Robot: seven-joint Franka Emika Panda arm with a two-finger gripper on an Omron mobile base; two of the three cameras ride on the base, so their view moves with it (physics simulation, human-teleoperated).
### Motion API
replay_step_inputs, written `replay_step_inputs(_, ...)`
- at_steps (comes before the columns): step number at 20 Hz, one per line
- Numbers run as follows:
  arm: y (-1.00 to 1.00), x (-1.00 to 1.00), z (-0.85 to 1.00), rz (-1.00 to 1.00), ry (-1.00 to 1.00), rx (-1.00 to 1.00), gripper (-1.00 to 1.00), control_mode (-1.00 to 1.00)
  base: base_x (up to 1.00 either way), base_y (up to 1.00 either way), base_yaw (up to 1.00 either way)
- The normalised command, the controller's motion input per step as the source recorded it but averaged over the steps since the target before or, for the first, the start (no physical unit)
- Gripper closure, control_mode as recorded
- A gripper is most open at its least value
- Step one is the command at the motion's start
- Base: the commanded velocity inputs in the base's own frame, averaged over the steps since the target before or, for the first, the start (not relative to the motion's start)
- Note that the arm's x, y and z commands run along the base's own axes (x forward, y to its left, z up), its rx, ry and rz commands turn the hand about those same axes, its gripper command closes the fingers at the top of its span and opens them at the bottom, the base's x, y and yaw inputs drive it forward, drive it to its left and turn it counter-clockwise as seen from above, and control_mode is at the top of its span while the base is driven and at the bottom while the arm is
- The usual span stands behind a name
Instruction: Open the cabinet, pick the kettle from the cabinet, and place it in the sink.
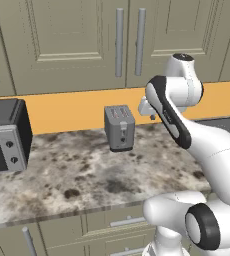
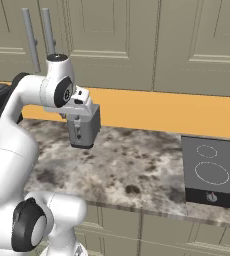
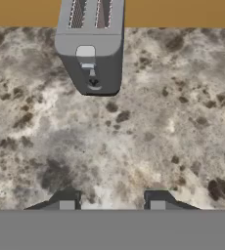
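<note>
Speckled bench (image 1: pixel 77 175) lies under your claw (image 3: pixel 112 202). Your claw is partly open and holds nothing. You see the toaster (image 3: pixel 91 46) at 12 o'clock. Both cabinet (image 1: pixel 87 40) doors above the bench are shut.

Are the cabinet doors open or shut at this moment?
Shut. Both doors of the cabinet lie flush with the neighbouring fronts, their vertical bar handles side by side at the centre seam, with no interior showing.
</note>
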Motion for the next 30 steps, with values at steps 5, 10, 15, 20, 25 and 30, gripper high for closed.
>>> replay_step_inputs(5,0.00,-0.07,0.00,0.00,-0.07,0.00,-1.00,-1.00,0.00,0.00,0.00)
replay_step_inputs(10,0.04,-0.19,0.00,0.05,-0.23,0.00,-1.00,-1.00,0.00,0.00,0.00)
replay_step_inputs(15,0.20,-0.15,0.05,0.00,-0.27,-0.01,-1.00,-1.00,0.00,0.00,0.00)
replay_step_inputs(20,0.23,-0.08,0.13,0.00,-0.11,-0.04,-1.00,-1.00,0.00,0.00,0.00)
replay_step_inputs(25,0.12,-0.05,0.20,0.00,-0.01,-0.03,-1.00,-1.00,0.00,0.00,0.00)
replay_step_inputs(30,0.07,-0.05,0.22,0.00,-0.08,0.00,-1.00,-1.00,0.00,0.00,0.00)
